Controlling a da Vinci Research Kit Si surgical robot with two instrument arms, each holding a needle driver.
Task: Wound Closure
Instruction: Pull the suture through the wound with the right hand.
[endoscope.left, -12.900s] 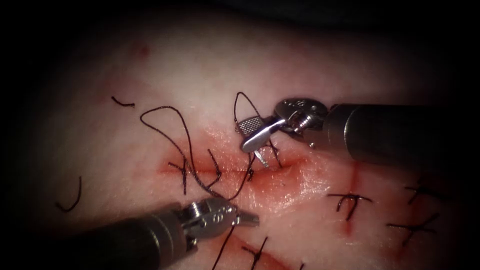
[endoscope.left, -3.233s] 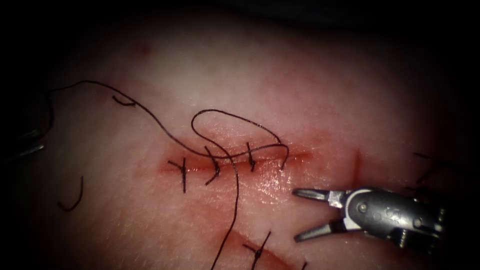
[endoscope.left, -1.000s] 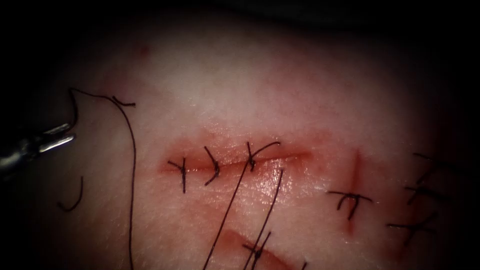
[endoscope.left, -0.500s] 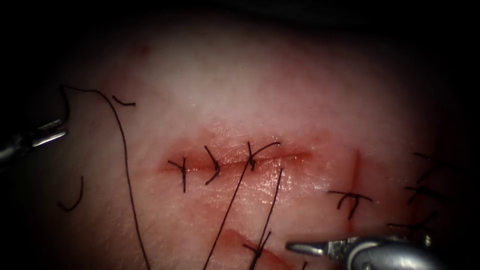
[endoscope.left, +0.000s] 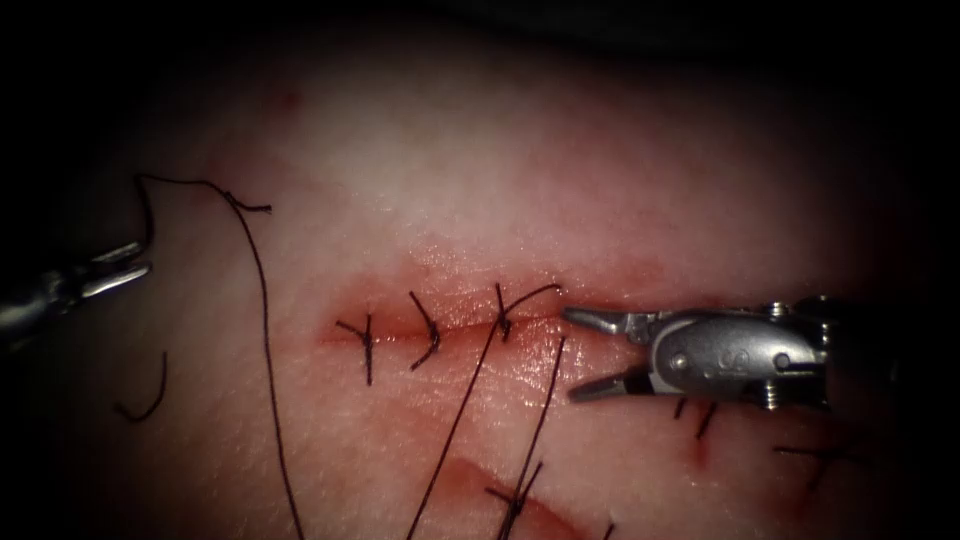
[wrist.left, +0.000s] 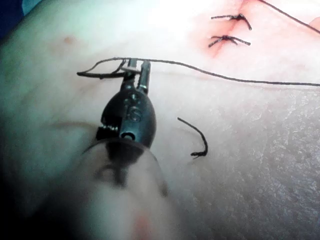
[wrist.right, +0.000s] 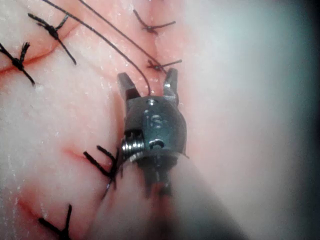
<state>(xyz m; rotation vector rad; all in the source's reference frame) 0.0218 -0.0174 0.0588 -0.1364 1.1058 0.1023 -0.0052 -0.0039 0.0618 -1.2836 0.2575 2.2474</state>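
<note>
Tissue (endoscope.left: 520, 170) carries the cut (endoscope.left: 470, 325), crossed by three stitches (endoscope.left: 430, 330); thread (endoscope.left: 262, 330) runs from the third stitch down off the view's lower edge, another strand arcs at far left. Left tool (endoscope.left: 128, 268) sits well left of the cut, jaws slightly parted, the thread (wrist.left: 210, 75) at their tips; needle can't be made out. Right tool (endoscope.left: 588, 352) is at the cut's right end, jaws wide apart, holding nothing, a strand passing between them in the right wrist view (wrist.right: 148, 82); cut end (endoscope.left: 145, 395) lies loose at left.
</note>
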